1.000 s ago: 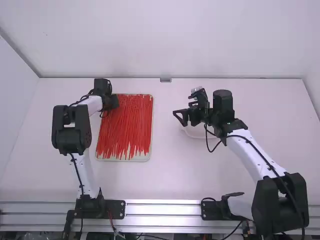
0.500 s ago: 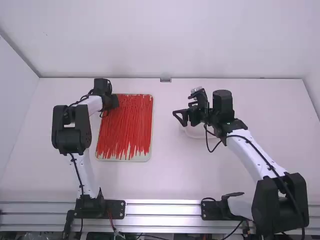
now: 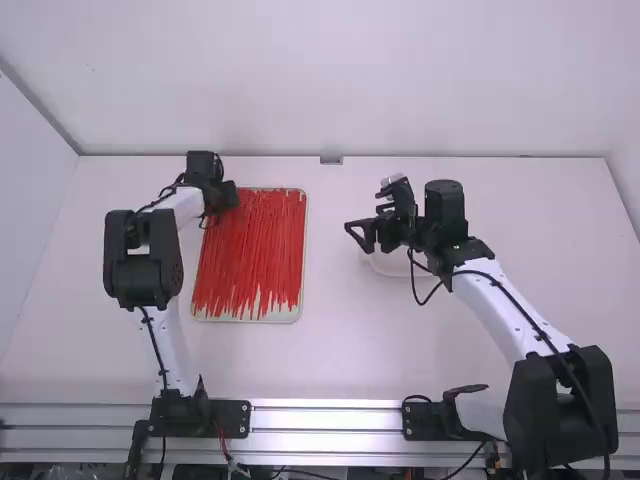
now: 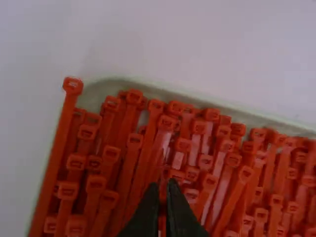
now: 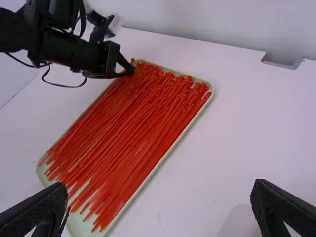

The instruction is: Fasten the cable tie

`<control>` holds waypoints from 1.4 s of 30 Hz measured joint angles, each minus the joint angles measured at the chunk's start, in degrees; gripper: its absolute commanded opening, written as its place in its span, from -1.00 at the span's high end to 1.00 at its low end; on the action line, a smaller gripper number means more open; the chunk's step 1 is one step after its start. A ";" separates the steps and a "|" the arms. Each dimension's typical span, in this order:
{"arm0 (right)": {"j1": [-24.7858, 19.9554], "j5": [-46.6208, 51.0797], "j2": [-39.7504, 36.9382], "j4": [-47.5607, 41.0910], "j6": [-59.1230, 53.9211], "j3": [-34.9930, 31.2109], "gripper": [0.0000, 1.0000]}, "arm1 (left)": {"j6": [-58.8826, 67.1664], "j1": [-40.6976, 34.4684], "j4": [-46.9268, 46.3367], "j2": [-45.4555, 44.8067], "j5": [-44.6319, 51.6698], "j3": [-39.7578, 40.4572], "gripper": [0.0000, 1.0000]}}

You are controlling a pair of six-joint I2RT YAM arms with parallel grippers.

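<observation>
Two robot arms stand at one white bench [image 3: 330,340]. One pale tray [image 3: 250,318] lies on the bench's left half, its long sides running away from the arm bases. It is filled with orange-red cable ties [image 3: 250,255], far too many to count, laid lengthwise with their square heads at the far end.

The left end effector [image 3: 222,200] is down at the tray's far left corner. In its own wrist view the two fingers are pinched together [image 4: 160,202] on a thin orange strip, one cable tie [image 4: 161,173] from the pile. At that corner, one tie's head [image 4: 73,85] lies over the tray's rim on the bare bench.

The right end effector [image 3: 362,235] hangs right of the tray and apart from it, its two fingers spread wide and holding nothing. One faint clear dish [image 3: 385,265] sits just beneath and beside it.

A strip of bare bench separates the tray's right rim from the right end effector. Much wider bare bench lies to the right and along the near side. One small grey tab [image 3: 331,159] sits at the bench's far edge, against the back wall.
</observation>
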 measured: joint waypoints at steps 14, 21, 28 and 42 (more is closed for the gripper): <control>-0.44 0.02 0.00 2.84 0.44 0.02 -0.98 | -0.94 0.00 -13.84 -3.63 4.39 15.63 0.96; -0.44 0.04 0.00 4.87 0.72 0.00 -0.98 | -1.44 -0.37 -16.98 -10.34 5.77 16.70 0.96; -0.46 -0.02 0.00 7.78 2.16 0.02 -0.98 | -1.53 -2.08 -20.35 -17.29 5.14 16.70 0.96; -0.44 -0.02 0.00 12.00 6.78 0.02 -0.98 | -1.99 -6.45 -14.29 -30.99 -0.55 2.58 0.96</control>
